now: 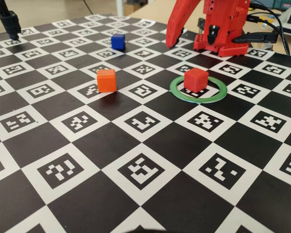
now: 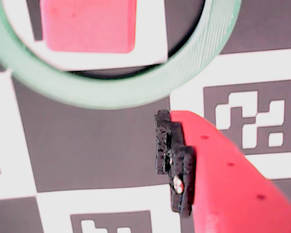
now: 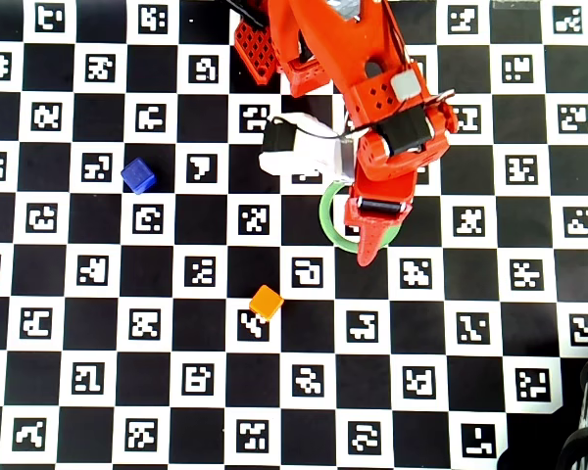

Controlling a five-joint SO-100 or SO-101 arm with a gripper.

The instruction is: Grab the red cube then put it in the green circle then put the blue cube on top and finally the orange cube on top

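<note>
The red cube [image 1: 196, 79] sits inside the green circle [image 1: 173, 91], toward its far side; in the wrist view the red cube [image 2: 89, 24] and the green circle [image 2: 111, 92] fill the top. In the fixed view the orange cube [image 1: 106, 80] stands left of the ring, and the blue cube [image 1: 118, 41] stands farther back. My gripper [image 1: 171, 42] hangs raised above the board near the ring, open and holding nothing. Only one finger's black pad [image 2: 172, 155] shows in the wrist view. From overhead the arm hides the red cube and most of the green circle [image 3: 327, 220].
The board is a black-and-white checkerboard [image 1: 145, 170] printed with markers. The red arm base [image 1: 223, 41] stands at the far right with cables [image 1: 276, 24] behind it. A black stand [image 1: 9, 22] rises at the far left corner.
</note>
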